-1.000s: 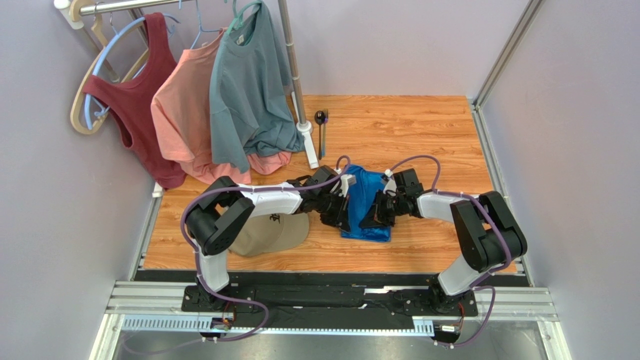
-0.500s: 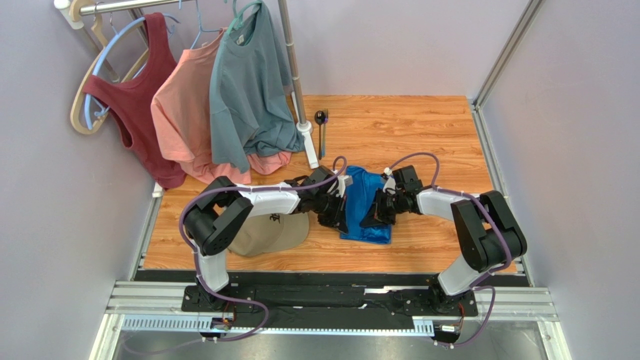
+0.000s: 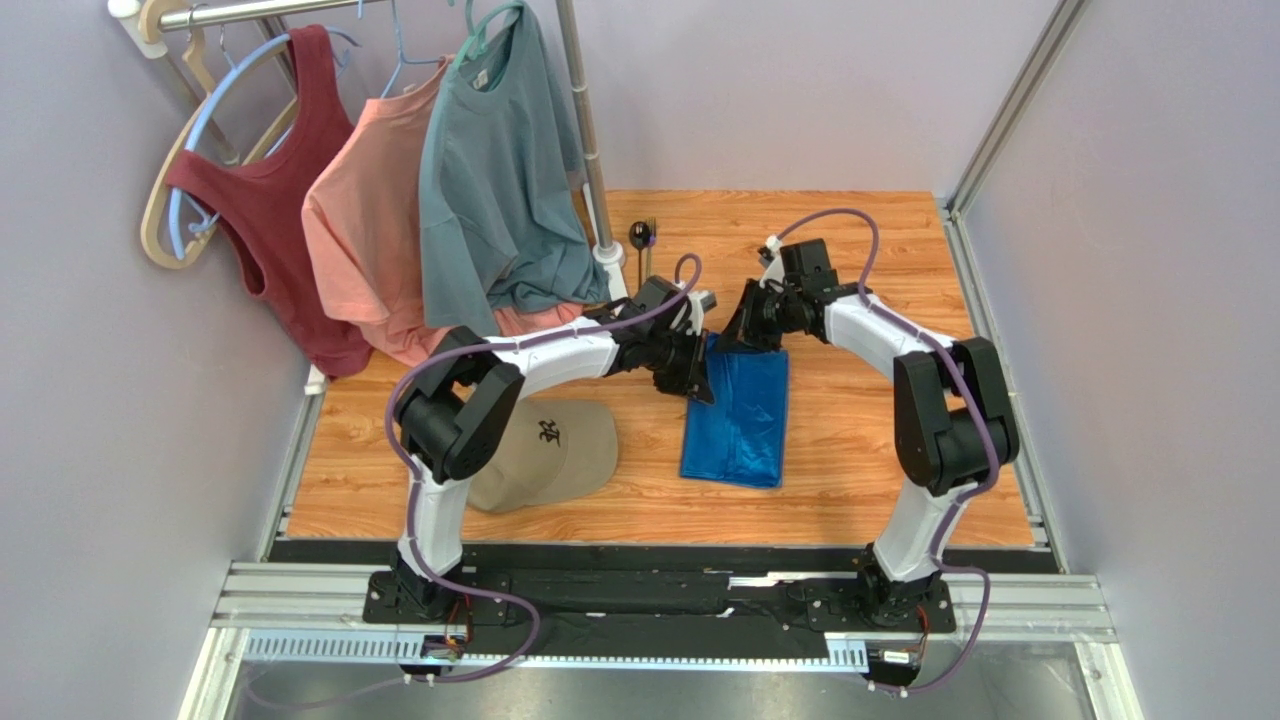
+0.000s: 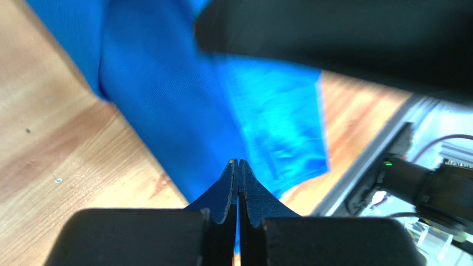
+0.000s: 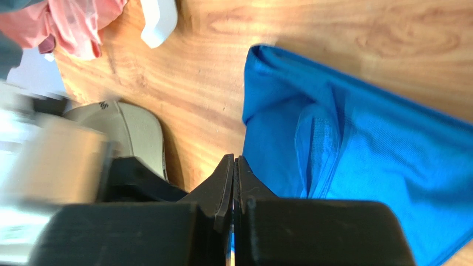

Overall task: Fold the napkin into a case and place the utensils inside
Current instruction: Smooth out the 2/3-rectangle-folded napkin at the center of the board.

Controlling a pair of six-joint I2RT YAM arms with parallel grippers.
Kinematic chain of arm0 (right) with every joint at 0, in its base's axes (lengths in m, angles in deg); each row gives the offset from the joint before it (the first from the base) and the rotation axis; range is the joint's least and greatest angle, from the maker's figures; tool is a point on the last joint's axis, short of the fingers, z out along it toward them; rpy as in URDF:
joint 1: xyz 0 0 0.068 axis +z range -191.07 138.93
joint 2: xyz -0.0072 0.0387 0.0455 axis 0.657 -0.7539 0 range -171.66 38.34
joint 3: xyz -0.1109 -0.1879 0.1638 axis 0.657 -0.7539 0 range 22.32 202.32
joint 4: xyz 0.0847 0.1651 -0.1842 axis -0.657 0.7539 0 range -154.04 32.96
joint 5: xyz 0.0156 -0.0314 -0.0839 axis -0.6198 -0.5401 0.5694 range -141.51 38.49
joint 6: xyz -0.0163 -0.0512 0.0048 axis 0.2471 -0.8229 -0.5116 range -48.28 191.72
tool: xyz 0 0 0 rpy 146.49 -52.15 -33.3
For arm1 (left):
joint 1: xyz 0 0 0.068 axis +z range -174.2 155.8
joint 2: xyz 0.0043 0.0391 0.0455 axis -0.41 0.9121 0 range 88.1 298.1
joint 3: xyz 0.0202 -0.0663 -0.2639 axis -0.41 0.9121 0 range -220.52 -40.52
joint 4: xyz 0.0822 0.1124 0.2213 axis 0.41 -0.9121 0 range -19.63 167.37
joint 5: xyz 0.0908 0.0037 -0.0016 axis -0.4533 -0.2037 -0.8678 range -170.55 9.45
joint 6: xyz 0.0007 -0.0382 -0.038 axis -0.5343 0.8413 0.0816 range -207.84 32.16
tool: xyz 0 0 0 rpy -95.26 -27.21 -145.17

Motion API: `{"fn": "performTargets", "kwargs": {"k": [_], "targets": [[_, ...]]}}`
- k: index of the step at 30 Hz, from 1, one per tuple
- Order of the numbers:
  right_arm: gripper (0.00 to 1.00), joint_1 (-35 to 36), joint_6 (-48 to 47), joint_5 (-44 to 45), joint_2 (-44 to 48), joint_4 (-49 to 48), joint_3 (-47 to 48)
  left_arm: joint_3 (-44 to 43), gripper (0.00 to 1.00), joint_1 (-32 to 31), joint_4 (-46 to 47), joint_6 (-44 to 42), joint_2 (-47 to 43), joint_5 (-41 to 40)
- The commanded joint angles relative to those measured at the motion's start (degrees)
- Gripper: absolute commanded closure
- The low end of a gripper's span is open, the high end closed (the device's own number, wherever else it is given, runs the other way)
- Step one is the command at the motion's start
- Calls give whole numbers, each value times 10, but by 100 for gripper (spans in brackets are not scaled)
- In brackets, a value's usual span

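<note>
I see the left gripper [image 3: 700,381] and right gripper [image 3: 747,335], jaws pressed together, with one napkin [image 3: 739,432] stretching toward 6 o'clock and one spoon [image 3: 642,234] at 11.

This is looking like a robotics lab test cell: plain lilac wall panels [image 3: 781,90] are enclosing the wooden tabletop [image 3: 902,225], an aluminium rail [image 3: 286,600] is running along its near edge, and a clothes rack [image 3: 582,120] is standing toward its far edge.
</note>
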Motion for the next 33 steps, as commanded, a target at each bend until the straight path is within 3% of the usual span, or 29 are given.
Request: {"fn": "performTargets", "kwargs": {"k": [1,26,29,31,33], "targets": [[100,0,-17,19,-35,32,49,19,100,-4,7,11,11,-4],[100,-37,-56,77,-124,42,86,57,100,-4,29,15,15,-19],[100,-37,-55,78,-133,34,85,33,92,-5,9,-6,-1,-38],[100,-37,-56,80,-139,34,89,3,80,-4,-12,-35,-20,-59],[100,-39,-57,79,-141,34,89,-32,60,-4,-40,-62,-22,-99]]}}
